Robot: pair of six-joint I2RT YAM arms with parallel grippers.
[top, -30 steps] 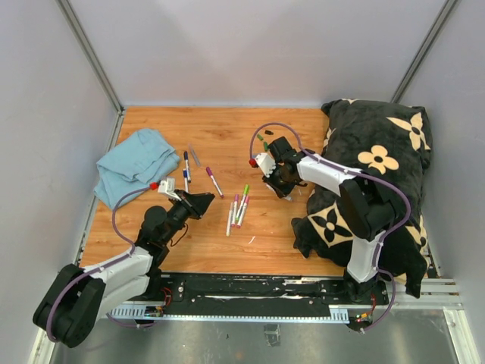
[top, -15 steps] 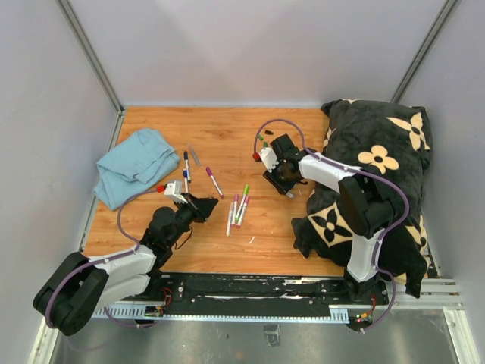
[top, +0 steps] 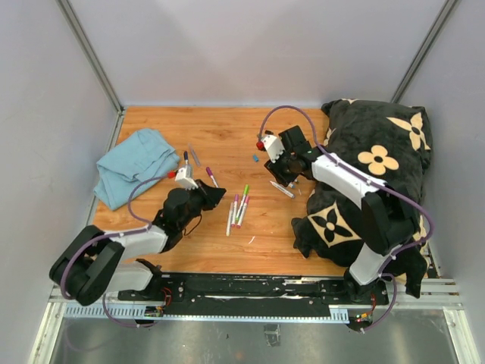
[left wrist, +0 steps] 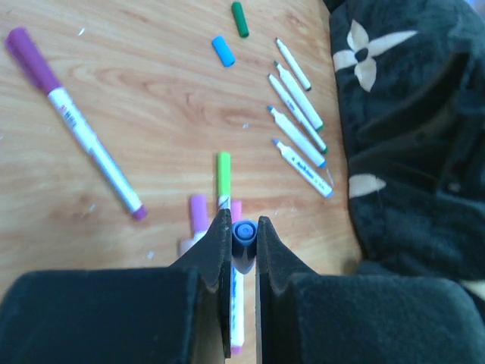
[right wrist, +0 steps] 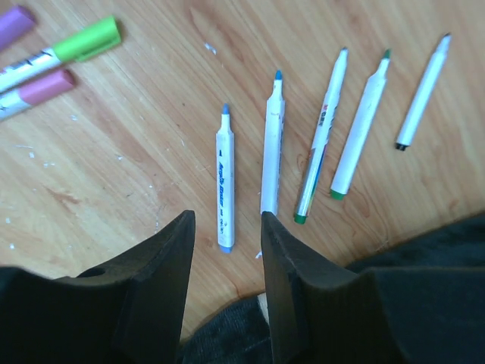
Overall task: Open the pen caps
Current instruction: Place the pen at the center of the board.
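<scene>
Left gripper (left wrist: 242,221) is clamped on a pen (left wrist: 233,303), its blue cap (left wrist: 244,232) poking out between the jaws. Whether the pads bite cap or barrel is unclear. Right gripper (right wrist: 227,221) has its jaws parted and empty above the uncapped pens (right wrist: 273,144). Loose caps (left wrist: 223,51) lie on the table (left wrist: 151,91). Risk: a grip on the cap leaves the right little to pull, so the pen could twist or slip free.

Gripped pen (left wrist: 244,233) mostly hidden in L gripper (left wrist: 242,220), blue cap (right wrist: 14,21) visible
</scene>
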